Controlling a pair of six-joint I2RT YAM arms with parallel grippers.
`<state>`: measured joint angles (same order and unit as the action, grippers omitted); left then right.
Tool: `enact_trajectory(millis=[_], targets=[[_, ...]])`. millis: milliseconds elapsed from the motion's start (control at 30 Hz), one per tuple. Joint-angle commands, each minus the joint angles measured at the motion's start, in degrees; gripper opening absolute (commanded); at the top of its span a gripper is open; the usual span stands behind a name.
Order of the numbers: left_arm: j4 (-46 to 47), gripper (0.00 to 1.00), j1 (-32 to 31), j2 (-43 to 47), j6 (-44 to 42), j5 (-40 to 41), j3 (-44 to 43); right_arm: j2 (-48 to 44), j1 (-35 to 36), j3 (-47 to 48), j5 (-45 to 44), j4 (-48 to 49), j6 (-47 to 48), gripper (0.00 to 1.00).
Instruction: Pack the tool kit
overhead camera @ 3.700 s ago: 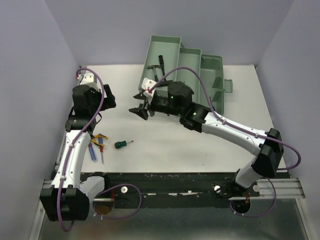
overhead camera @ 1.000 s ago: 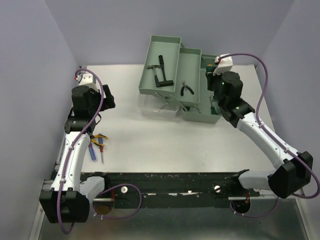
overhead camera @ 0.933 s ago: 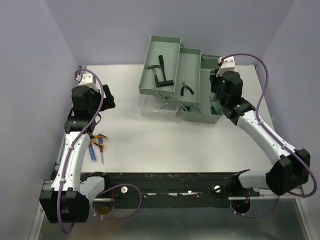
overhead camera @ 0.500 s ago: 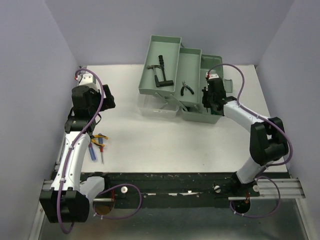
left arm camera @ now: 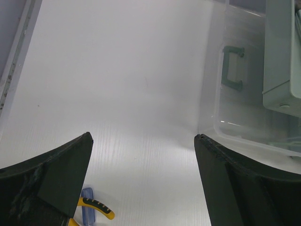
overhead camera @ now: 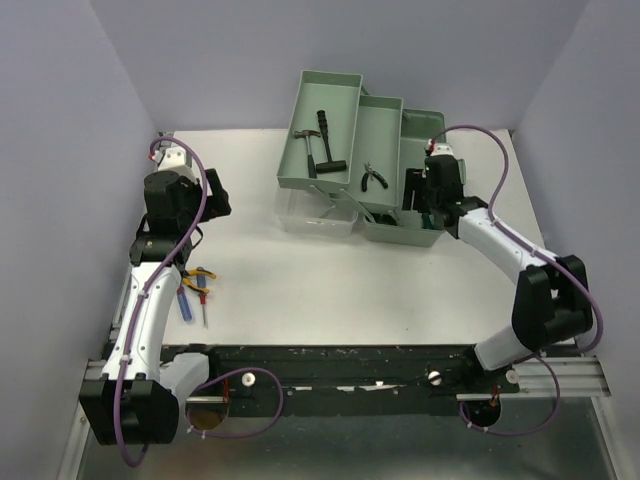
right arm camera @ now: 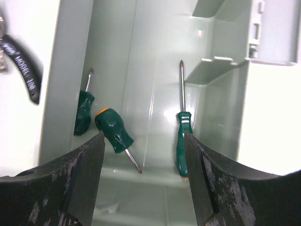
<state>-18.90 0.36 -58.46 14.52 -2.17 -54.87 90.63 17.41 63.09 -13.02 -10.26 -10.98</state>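
Stubby green-handled screwdriver (right arm camera: 113,129) lies slantwise in the sage-green plastic toolbox (right arm camera: 141,56), tip toward the right hand (right arm camera: 143,136). Right and left hand (left arm camera: 143,136) both spread, empty; white desk (left arm camera: 117,70).

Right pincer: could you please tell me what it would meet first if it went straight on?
Probably the bare floor of the toolbox, between the stubby screwdriver and the long screwdriver; depth is unclear.

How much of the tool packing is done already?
About halfway, it looks. Done: the hammer and small pliers lie in the toolbox trays, and three green screwdrivers lie in its bottom. In hand: nothing; the right gripper is open over that bottom, the left gripper open above the table. Left: the yellow-handled pliers, blue screwdriver and red screwdriver on the table, then closing the box.
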Motion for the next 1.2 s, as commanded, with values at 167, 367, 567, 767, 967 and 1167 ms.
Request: enact_trajectory(millis=[167,367,567,767,967,1167], targets=[[-0.52,0.99,6.48,-7.28,12.7,-1.85,4.32,-16.35,-0.18,-7.28,1.14,6.57,-5.36,0.75],[-3.86,0.99,9.75,-7.12,14.57,3.29,9.43,-22.24,-0.18,-10.26,6.86,6.92,-6.33,0.75],[-7.91,0.89,9.75,-6.06,15.35,5.61,12.42,-27.34,-0.18,-14.83,7.92,9.03,-5.81,0.75],[-7.91,0.8,9.75,-5.0,19.92,6.13,17.34,-29.72,-0.18,-16.77,7.3,9.65,-5.19,0.75],[-8.18,0.77,9.75,-6.06,23.79,7.01,18.48,-30.6,-0.18,-17.47,8.53,9.65,-6.07,0.75],[-3.17,0.77,10.19,-7.8,26.43,7.54,21.91,-31.3,-0.18,-18.09,8.62,9.65,-6.24,0.75]])
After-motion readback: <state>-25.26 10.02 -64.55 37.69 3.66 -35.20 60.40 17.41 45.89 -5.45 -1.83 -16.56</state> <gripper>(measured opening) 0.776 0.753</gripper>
